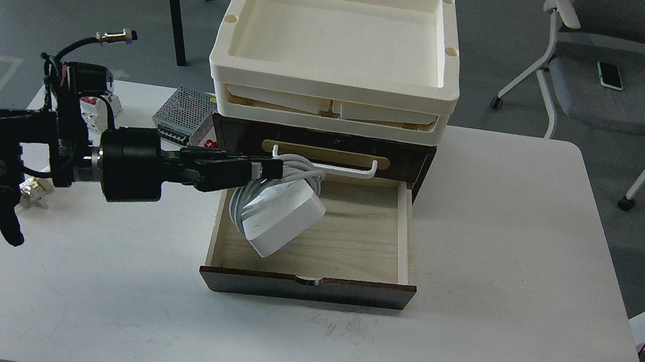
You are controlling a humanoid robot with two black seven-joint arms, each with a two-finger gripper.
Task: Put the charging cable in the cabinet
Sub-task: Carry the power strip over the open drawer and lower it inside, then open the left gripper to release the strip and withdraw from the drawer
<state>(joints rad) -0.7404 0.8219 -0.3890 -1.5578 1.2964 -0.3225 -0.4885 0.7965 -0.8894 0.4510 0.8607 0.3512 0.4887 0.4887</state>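
The cabinet (pixel 321 143) is a dark brown drawer unit at the table's middle back. Its lower drawer (pixel 364 244) is pulled out, showing a pale wood floor. The upper drawer is shut, with a white handle (pixel 324 165) on a brass plate. My left gripper (pixel 270 170) reaches in from the left over the open drawer's left part. It is shut on the charging cable (pixel 282 219), a white power strip with its cord coiled round it. The strip hangs tilted, its lower end above the drawer. My right gripper is out of view.
Cream plastic trays (pixel 333 84) are stacked on the cabinet. A metal mesh power supply box (pixel 184 111) and a white-and-red circuit breaker (pixel 94 111) lie at the back left, behind my left arm. A grey chair (pixel 620 84) stands beyond the table's right corner.
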